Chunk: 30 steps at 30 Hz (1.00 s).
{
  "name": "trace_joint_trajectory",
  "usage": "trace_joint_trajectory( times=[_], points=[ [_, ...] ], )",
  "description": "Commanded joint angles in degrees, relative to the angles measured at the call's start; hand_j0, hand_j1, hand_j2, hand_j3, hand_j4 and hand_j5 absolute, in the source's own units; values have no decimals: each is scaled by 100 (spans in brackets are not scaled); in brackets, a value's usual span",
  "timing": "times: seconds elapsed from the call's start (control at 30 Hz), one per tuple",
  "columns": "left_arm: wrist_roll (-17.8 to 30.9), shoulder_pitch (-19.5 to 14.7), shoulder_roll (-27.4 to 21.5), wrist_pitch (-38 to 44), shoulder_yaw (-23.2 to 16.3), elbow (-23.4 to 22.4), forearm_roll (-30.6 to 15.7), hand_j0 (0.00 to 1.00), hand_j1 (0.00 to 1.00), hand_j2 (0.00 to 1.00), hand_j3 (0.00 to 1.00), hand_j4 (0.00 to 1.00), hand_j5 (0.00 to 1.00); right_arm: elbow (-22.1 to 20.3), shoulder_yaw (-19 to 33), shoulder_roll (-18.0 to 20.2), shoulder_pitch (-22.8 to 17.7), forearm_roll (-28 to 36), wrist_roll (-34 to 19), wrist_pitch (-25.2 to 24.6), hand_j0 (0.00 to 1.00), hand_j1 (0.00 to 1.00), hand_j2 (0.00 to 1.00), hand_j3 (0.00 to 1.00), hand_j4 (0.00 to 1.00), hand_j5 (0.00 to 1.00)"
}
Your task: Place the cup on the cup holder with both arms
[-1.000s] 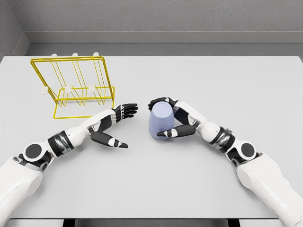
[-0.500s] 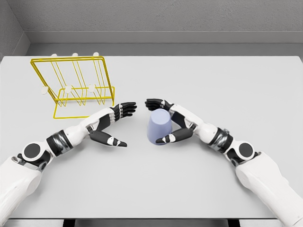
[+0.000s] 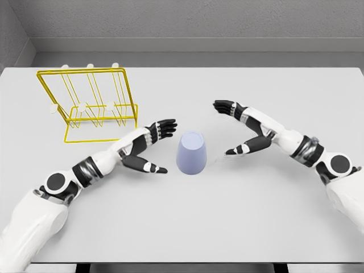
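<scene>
**Cup free between two open hands**

Now, going left to right: the yellow wire cup holder [image 3: 91,105] stands at ten o'clock on the tabletop [image 3: 239,216]. The left robot hand [image 3: 149,149] is spread wide just beside the lavender cup [image 3: 191,153], standing upside down at centre. The right robot hand [image 3: 242,129], also wide, holds nothing. A sideways nudge could topple the cup.

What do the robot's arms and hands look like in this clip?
Both arms have smooth white shells with dark round joint caps and silvery-black wrist rings. The left hand and right hand each have five fingers, black with white segments and palms. No cables or markings are visible.
</scene>
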<state>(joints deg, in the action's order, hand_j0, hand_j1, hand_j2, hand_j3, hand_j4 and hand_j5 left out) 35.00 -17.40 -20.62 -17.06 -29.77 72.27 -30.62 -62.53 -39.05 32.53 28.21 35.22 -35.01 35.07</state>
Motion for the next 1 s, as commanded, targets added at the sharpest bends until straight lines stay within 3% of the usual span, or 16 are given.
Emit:
trace_joint_trajectory(
  times=[0.0, 0.1, 0.17, 0.23, 0.37, 0.4, 0.43, 0.5, 0.53, 0.57, 0.63, 0.97],
  points=[
    [0, 9, 172, 1, 42, -64, -32, 100, 100, 100, 100, 100, 100, -14, 205, 482, 9, 37, 1, -7, 100, 100, 100, 100, 100, 100],
    [0, 0, 190, 10, 33, -55, -6, 100, 100, 100, 100, 100, 100, 30, 152, 895, 123, 37, 1, -7, 100, 100, 100, 100, 100, 100],
    [0, -9, 207, 19, 15, -55, -6, 100, 100, 100, 100, 100, 100, 57, 161, 948, 255, 37, 1, -7, 100, 100, 100, 100, 100, 100],
    [0, -18, 251, 19, 33, -55, 301, 100, 100, 100, 100, 100, 100, 522, 134, 983, 360, 29, 1, -7, 100, 100, 100, 100, 100, 100],
    [0, -18, 278, 28, 50, -64, 399, 100, 100, 100, 100, 100, 100, 514, 108, 1018, 448, -6, 1, -7, 100, 100, 100, 100, 100, 100],
    [0, -35, 313, 28, 50, -72, 399, 100, 100, 100, 100, 100, 100, 487, 99, 974, 554, -217, 1, -7, 100, 100, 100, 100, 100, 100],
    [0, -97, 330, 28, 50, -169, 390, 100, 100, 100, 100, 100, 100, 443, 99, 957, 712, -937, 1, -7, 100, 100, 100, 100, 100, 100],
    [0, -158, 401, 36, 50, -301, 399, 100, 100, 100, 100, 100, 100, 373, 117, 992, 852, -2387, 1355, -7, 100, 100, 100, 100, 100, 100],
    [0, -158, 409, 45, 50, -301, 399, 100, 100, 100, 100, 100, 100, 347, 117, 1000, 984, -2950, 1725, -7, 100, 100, 100, 100, 100, 100],
    [0, -167, 409, 63, 50, -301, 399, 100, 100, 100, 100, 100, 100, 224, 161, 1036, 1011, -3135, 1752, -7, 100, 100, 100, 100, 100, 100],
    [0, -167, 401, 63, 50, -301, 399, 100, 100, 100, 100, 100, 100, 83, 161, 1238, 1011, -3135, 1752, -7, 100, 100, 100, 100, 100, 100],
    [0, -123, 392, 45, 33, -239, 390, 100, 100, 100, 100, 100, 100, 136, 99, 1405, 1011, -3223, 1716, -7, 100, 100, 100, 100, 100, 100]
  ],
)
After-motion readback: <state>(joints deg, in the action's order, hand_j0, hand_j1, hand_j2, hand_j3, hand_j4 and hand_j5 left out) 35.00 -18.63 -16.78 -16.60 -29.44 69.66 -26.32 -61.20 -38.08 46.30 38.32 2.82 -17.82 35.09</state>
